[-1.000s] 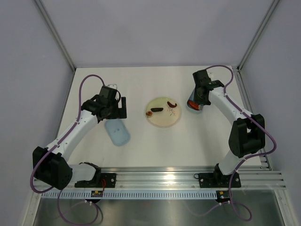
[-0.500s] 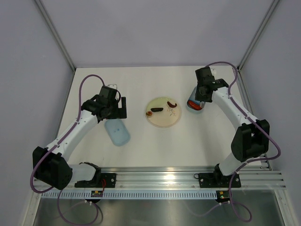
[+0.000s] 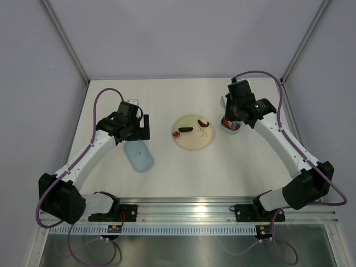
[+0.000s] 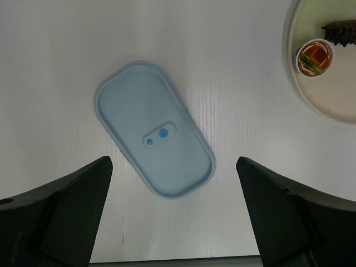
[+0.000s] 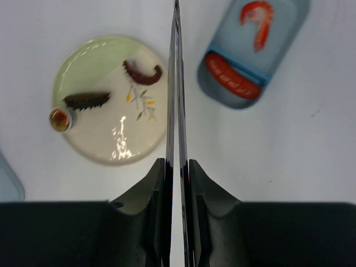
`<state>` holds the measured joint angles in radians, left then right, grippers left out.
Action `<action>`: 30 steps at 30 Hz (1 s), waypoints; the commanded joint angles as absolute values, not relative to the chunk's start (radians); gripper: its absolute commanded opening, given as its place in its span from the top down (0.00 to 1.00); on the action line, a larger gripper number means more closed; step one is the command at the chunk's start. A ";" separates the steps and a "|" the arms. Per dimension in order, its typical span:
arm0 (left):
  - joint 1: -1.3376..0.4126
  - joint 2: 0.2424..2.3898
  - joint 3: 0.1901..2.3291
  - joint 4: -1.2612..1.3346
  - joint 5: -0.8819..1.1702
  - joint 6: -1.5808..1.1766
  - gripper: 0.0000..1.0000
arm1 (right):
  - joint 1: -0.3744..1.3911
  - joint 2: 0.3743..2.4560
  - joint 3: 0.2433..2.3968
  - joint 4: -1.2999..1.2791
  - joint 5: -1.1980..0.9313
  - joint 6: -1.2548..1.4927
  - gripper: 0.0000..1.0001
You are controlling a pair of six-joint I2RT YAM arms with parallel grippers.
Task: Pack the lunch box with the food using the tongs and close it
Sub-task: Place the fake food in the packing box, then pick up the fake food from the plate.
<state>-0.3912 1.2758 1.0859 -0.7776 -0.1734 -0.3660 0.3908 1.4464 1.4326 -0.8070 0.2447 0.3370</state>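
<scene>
My right gripper (image 5: 177, 164) is shut on the silver tongs (image 5: 176, 83), whose two blades are squeezed almost together and point away from me. They hang above the table between the pale-yellow plate (image 5: 105, 147) and the blue lunch box (image 5: 289, 33). In the box lie a shrimp (image 5: 257, 19) and a red sausage (image 5: 231, 78). On the plate are a dark red curved sausage (image 5: 142, 72), a dark brown piece (image 5: 86, 100) and a small round one (image 5: 58, 119). The blue lid (image 4: 153, 130) lies flat on the table. My left gripper (image 4: 175, 222) hovers open above it.
The right arm (image 3: 278, 139) covers part of the lunch box (image 3: 231, 125) in the top view. The plate (image 3: 189, 144) sits mid-table, with the lid (image 3: 138, 157) to its left. Frame posts and walls close off the back and sides.
The right arm has swung and its wrist has shifted a little left, above the lunch box. The tongs have been squeezed narrower. The left arm has not moved.
</scene>
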 commanded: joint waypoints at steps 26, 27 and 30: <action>-0.397 1.210 1.094 -0.750 -0.204 -0.422 0.01 | 0.831 1.557 1.437 -0.723 0.086 0.425 0.81; -0.397 1.210 1.094 -0.753 -0.203 -0.423 0.01 | 0.831 1.568 1.445 -0.716 0.080 0.426 0.81; -0.397 1.210 1.094 -0.755 -0.204 -0.420 0.01 | 0.833 1.581 1.456 -0.703 0.066 0.428 0.81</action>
<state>-0.3920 1.2320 1.0859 -0.7761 -0.1780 -0.4156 0.8230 1.5810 1.3941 -0.7513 0.0952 0.4377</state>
